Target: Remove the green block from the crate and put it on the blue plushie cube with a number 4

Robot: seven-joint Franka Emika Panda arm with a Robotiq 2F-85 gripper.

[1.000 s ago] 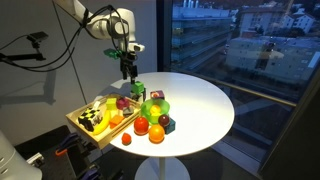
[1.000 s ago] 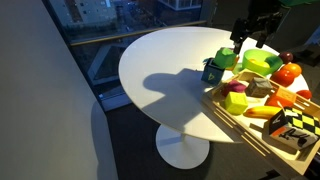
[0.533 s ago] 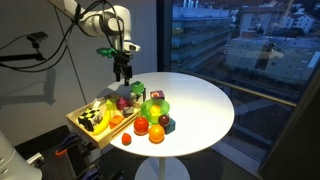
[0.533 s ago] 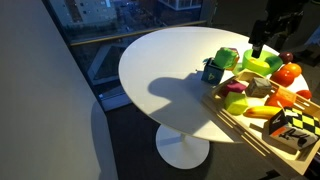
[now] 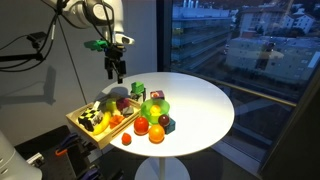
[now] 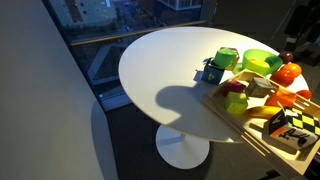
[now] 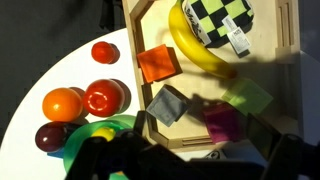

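Exterior views both show green block [image 6: 227, 57] resting on blue plushie cube [image 6: 211, 73], on table [image 6: 160, 70] just beside crate [image 6: 243, 127]. Placement looks done; step in hand, by my read: retreat. Next move calls for clean pull-away, no nudging stack. Gripper [image 5: 116, 71] hangs high above crate, jaws parted, empty, touching nothing.

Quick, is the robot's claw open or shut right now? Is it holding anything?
Gripper: open, holding nothing.
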